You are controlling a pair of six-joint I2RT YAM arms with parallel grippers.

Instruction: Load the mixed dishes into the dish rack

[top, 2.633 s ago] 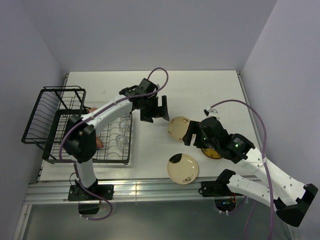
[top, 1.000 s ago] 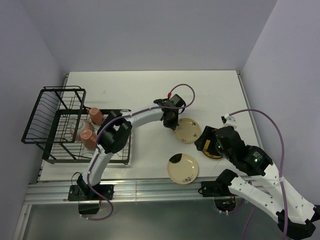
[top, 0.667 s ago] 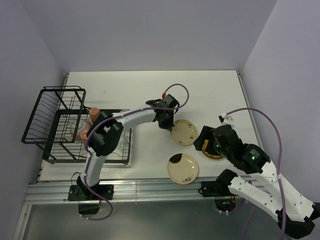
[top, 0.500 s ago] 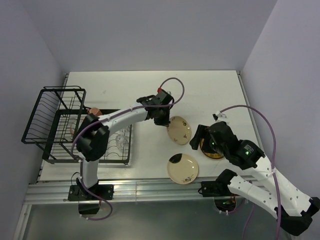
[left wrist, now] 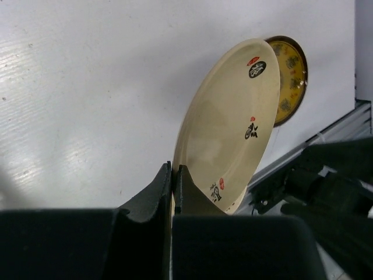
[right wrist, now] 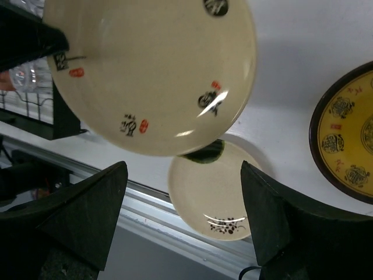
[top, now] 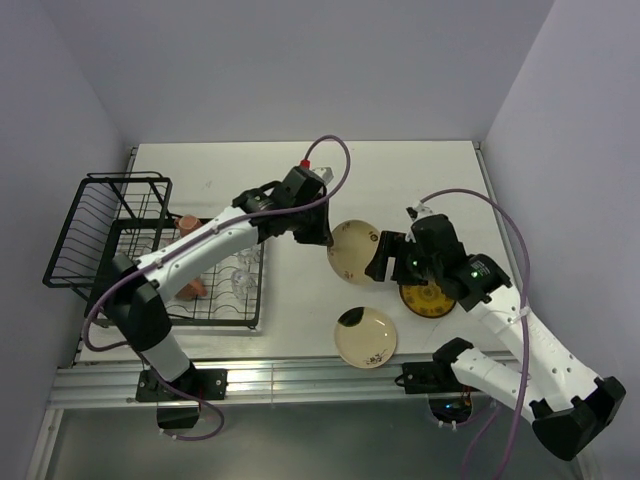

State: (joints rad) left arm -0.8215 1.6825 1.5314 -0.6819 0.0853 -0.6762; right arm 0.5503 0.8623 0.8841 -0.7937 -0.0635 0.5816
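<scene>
One cream floral plate [left wrist: 230,122] hangs tilted at mid-frame above the bench [top: 420,180], its rim pinched by the left claw [left wrist: 173,175]. The right claw [right wrist: 183,192] is spread just beside it. Carry the plate slowly to the dish rack [top: 125,178] at the left and slot it in upright, since the thin rim grip may slip.

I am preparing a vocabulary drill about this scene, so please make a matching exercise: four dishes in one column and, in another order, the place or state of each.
Column one
1. farther cream plate
2. nearer cream plate
3. yellow plate
4. pink mug

Column two
a. in the dish rack
b. flat on the table, partly under the right arm
c. tilted, rim pinched by the left gripper
d. flat on the table, uncovered

Pairs: 1-c, 2-d, 3-b, 4-a
</scene>
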